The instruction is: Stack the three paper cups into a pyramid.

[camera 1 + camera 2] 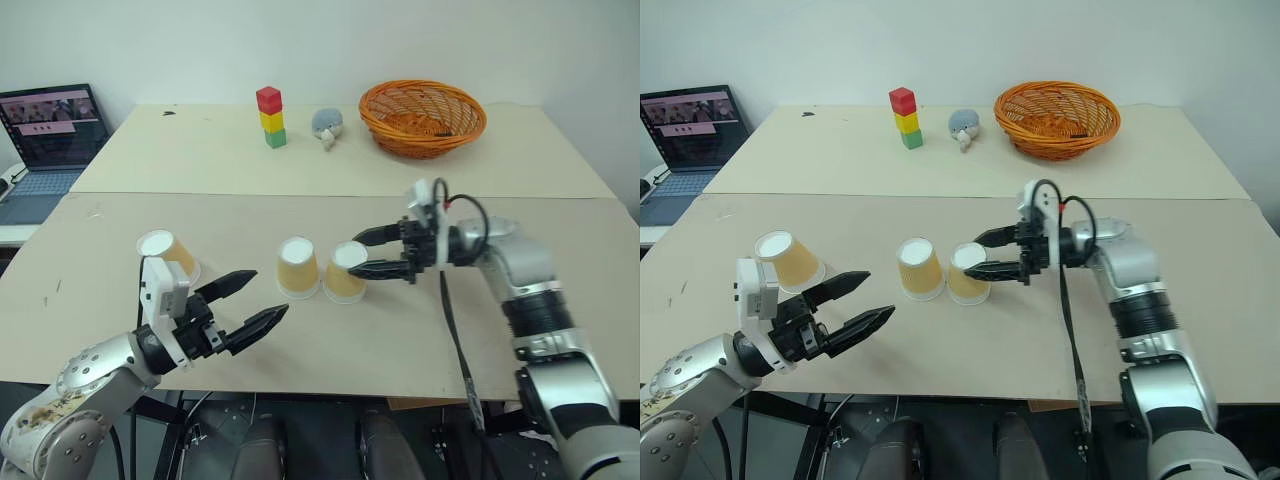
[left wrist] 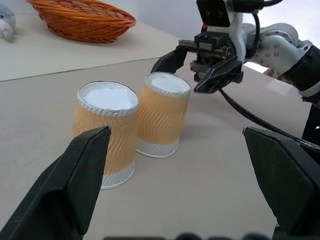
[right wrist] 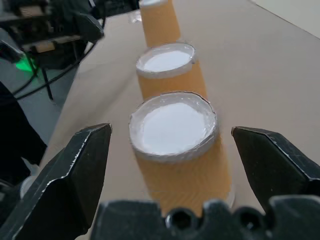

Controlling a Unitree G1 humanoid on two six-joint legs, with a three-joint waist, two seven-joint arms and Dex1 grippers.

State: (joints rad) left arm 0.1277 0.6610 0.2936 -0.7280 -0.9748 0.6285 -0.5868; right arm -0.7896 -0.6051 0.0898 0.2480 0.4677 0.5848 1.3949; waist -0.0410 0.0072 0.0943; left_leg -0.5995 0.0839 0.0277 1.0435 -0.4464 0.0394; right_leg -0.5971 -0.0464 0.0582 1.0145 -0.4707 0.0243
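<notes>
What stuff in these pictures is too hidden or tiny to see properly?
- Third paper cup: the left gripper and its wrist cover its lower side in the left eye view.
- Laptop: cut off by the edge in the left eye view; its screen is too small to read.
- Small grey toy: too small to tell what it is.
- Wicker basket: its inside is unclear.
- Nearest cup: the right gripper's base hides its bottom in the right wrist view.
</notes>
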